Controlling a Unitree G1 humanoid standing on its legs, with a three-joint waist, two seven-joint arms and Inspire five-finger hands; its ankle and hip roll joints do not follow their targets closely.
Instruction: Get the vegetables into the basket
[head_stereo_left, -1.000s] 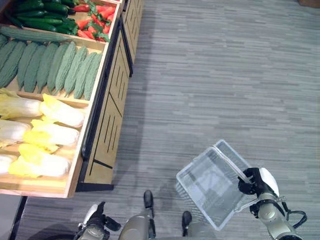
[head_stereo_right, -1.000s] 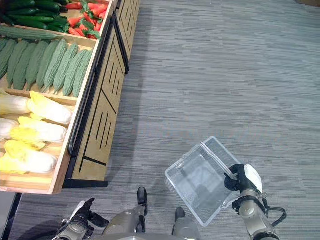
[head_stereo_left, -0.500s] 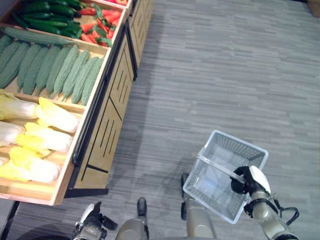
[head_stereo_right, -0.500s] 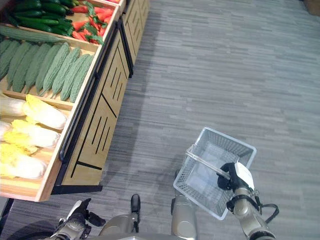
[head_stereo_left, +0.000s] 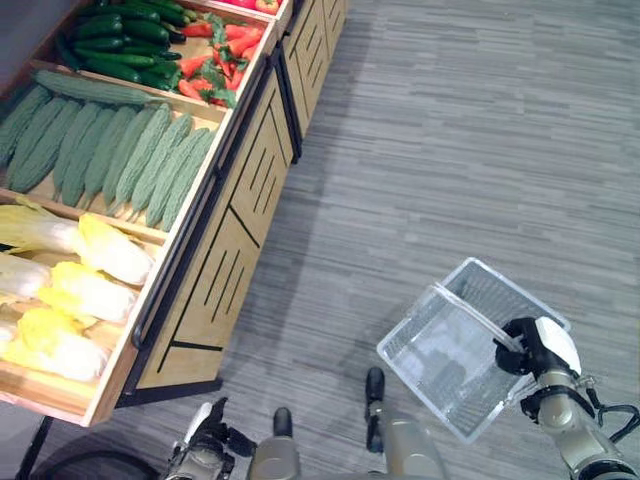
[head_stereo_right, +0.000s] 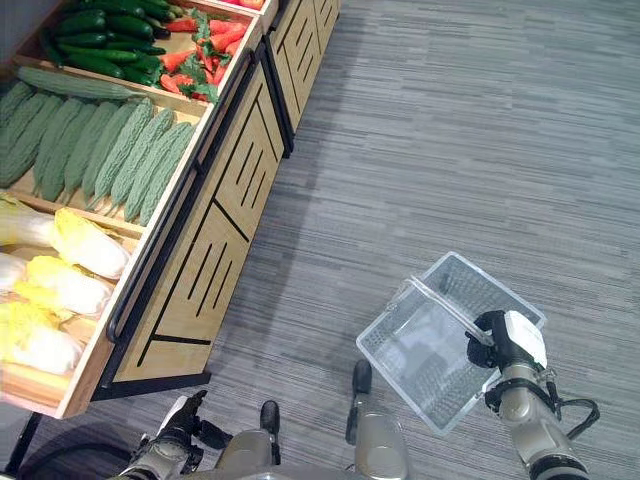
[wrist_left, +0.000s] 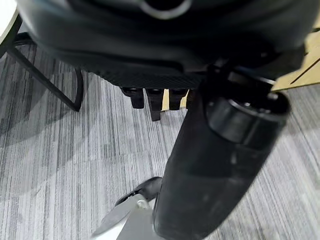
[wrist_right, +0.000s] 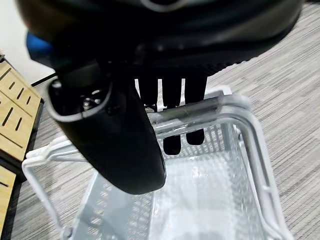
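grey striped carpet floor (head_stereo_left: 450, 150) w/ fine horizontal ribbing runs across the room. wooden display stand (head_stereo_left: 245, 215) on the robot's left, light slatted wood panels w/ black metal rail, split into compartments. nearest compartment: pale yellow-white cabbages (head_stereo_left: 75, 290), leafy, oblong. next one back: bumpy green bitter gourds (head_stereo_left: 120, 155) in a row, one long ridged gourd lying crosswise behind them. further back: glossy dark green cucumbers (head_stereo_left: 125, 45) & red peppers (head_stereo_left: 220, 60) w/ green stems.

basket (head_stereo_left: 450, 360) is clear/white plastic mesh, rectangular, tilted, hanging above the floor on the robot's right, well apart from the veg stand. nothing inside it. its grey bar handle (wrist_right: 187, 112) sits in the right hand (head_stereo_left: 525, 350); fingers (wrist_right: 170, 107) curled over the bar, black thumb on the near side, so the hand is clamped on the handle.

left hand (head_stereo_left: 205, 455) low at the robot's left side, near the stand's corner, holding nothing; fingers (wrist_left: 152, 102) hang straight-ish, relaxed.
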